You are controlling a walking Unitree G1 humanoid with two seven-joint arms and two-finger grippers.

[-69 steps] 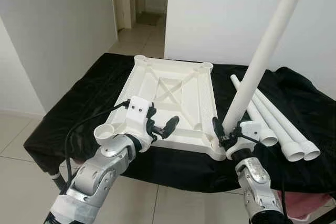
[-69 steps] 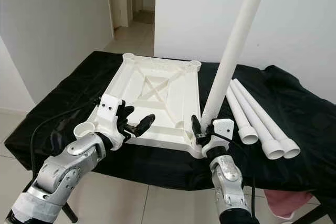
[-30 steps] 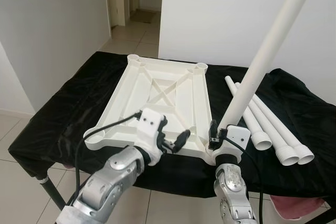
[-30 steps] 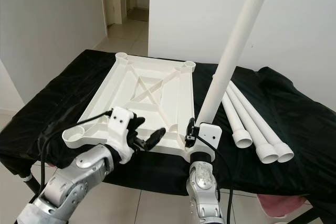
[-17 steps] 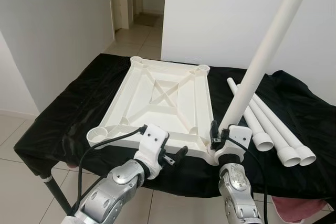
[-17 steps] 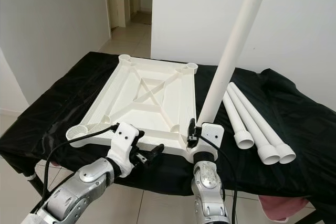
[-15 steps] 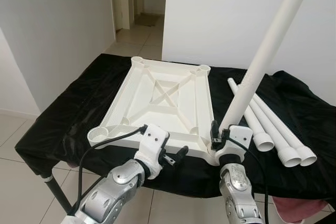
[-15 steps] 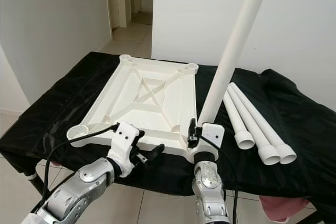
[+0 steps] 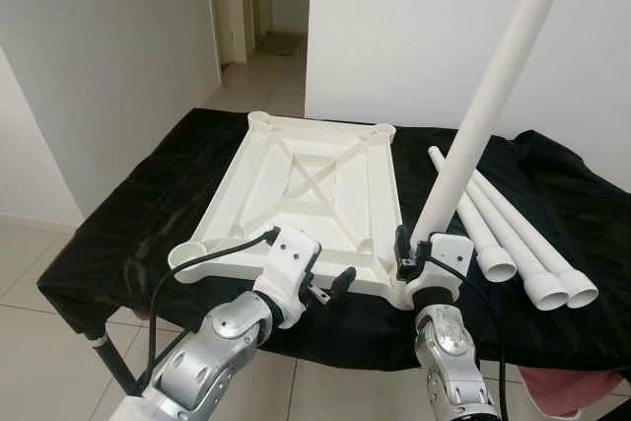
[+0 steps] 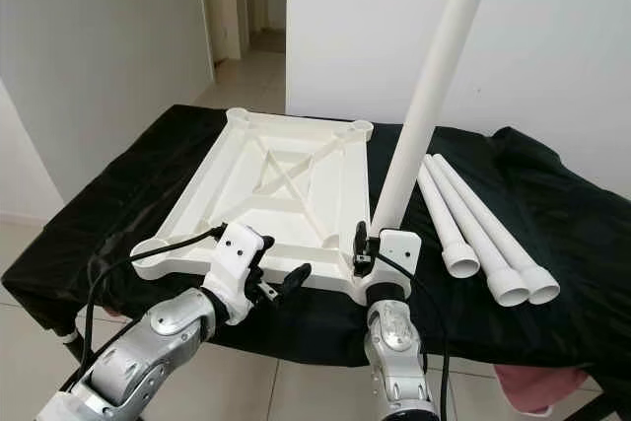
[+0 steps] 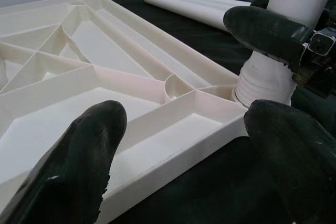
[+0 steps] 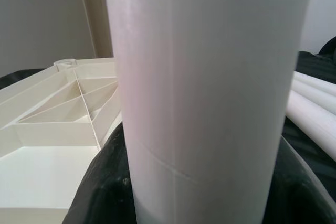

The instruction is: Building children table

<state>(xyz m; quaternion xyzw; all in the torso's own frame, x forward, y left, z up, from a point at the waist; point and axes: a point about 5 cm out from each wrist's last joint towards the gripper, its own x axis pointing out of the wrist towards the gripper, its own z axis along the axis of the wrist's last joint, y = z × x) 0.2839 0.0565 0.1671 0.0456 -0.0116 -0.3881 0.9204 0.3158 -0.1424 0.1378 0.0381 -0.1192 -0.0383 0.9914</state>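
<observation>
A white plastic tabletop (image 9: 315, 184) lies upside down on the black-draped table. One white leg (image 9: 483, 105) stands tilted in the tabletop's near right corner socket (image 11: 262, 85). My right gripper (image 9: 411, 249) is shut on the leg's base, and the tube (image 12: 210, 93) sits between its black fingers (image 12: 100, 192). My left gripper (image 9: 323, 288) hangs open just in front of the tabletop's near edge, with nothing between its fingers (image 11: 79, 171). Three spare legs (image 9: 513, 234) lie side by side on the cloth to the right.
The black cloth (image 9: 148, 214) covers the whole table and hangs over its edges. A white wall stands close behind, with a doorway to a hallway (image 9: 261, 7) at the back left. Something pink (image 9: 582, 386) lies low at the right. Tiled floor surrounds the table.
My left gripper has drawn back from over the tabletop to just in front of its near edge. The right gripper has kept its hold on the standing leg. The camera has shifted slightly.
</observation>
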